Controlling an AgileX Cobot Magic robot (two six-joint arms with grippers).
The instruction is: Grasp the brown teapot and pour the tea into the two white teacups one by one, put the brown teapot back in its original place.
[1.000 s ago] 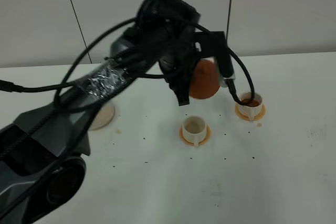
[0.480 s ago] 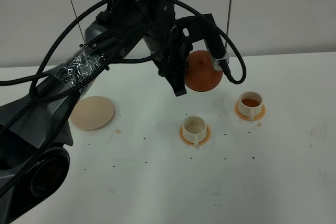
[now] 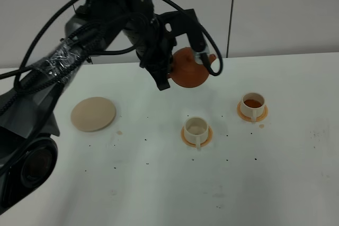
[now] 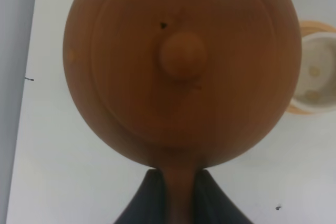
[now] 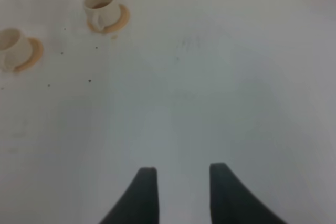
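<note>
Reddish-brown clay teapot (image 3: 188, 71) hangs in the air over the white table (image 3: 159, 183), roughly upright, with the left gripper (image 4: 178, 195) clamped on its handle. The cream plate (image 3: 93, 114) lies well apart to its left. Right teacup (image 3: 252, 102) holds brown tea, middle teacup (image 3: 196, 128) looks pale inside, each on an orange saucer (image 3: 262, 114). Right gripper (image 5: 178, 184) has jaws apart, only table between them
</note>
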